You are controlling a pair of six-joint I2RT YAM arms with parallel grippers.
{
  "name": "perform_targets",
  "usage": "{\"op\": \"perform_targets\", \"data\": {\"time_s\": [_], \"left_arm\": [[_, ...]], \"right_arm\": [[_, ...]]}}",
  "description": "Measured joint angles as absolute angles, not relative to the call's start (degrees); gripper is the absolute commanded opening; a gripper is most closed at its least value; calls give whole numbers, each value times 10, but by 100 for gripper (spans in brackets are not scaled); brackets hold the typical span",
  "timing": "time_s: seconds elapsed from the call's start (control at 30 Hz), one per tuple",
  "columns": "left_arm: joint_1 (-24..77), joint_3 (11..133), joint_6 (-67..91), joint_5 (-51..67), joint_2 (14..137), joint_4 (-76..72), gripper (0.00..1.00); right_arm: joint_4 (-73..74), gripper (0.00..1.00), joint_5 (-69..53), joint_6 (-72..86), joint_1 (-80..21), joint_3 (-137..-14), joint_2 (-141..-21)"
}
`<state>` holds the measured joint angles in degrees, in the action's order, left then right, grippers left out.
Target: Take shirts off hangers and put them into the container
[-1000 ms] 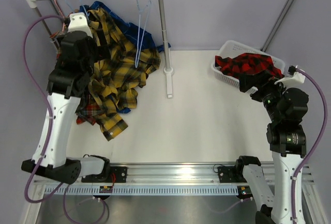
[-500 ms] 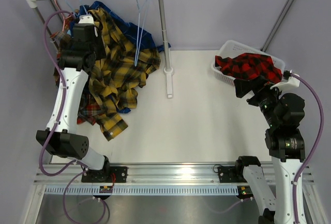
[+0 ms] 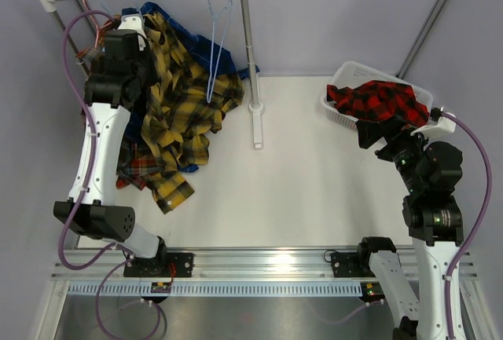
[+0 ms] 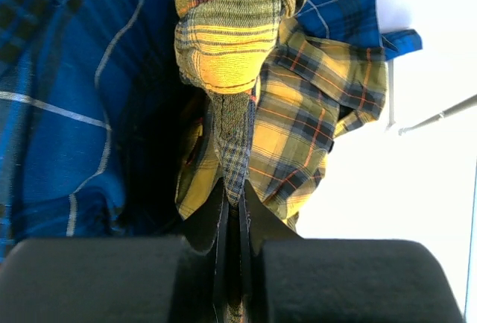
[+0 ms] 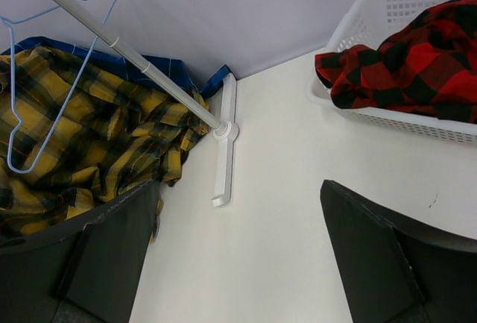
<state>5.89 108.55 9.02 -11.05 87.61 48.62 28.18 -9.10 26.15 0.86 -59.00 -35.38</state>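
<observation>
Left hand (image 4: pixel 232 207) has closed, clamped on yellow-and-black shirt (image 4: pixel 298 129) fold (blue shirt (image 4: pixel 67 114) beside); right hand (image 5: pixel 238 189) wide apart, empty

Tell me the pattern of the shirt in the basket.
The shirt is red-and-black check; clearest in right wrist view.

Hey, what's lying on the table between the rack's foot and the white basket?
Nothing: that stretch of table between the foot and the basket is bare, in the top view and the right wrist view alike.

White arms (image 3: pixel 98 151), black joints (image 3: pixel 118 81) (purple cables (image 3: pixel 66 49))
</observation>
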Motion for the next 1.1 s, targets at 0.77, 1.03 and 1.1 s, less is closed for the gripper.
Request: {"op": "perform_targets", "data": {"time_s": [0.77, 1.03, 1.1], "left_arm": [[63, 939, 92, 5, 615, 465, 0], [64, 742, 101, 129, 464, 481, 0], [67, 710, 99, 157, 443, 497, 0]], "right_arm": [[284, 99, -87, 259, 8, -590, -348], [288, 100, -87, 251, -9, -592, -358], [291, 99, -86, 247, -10, -595, -364]]}}
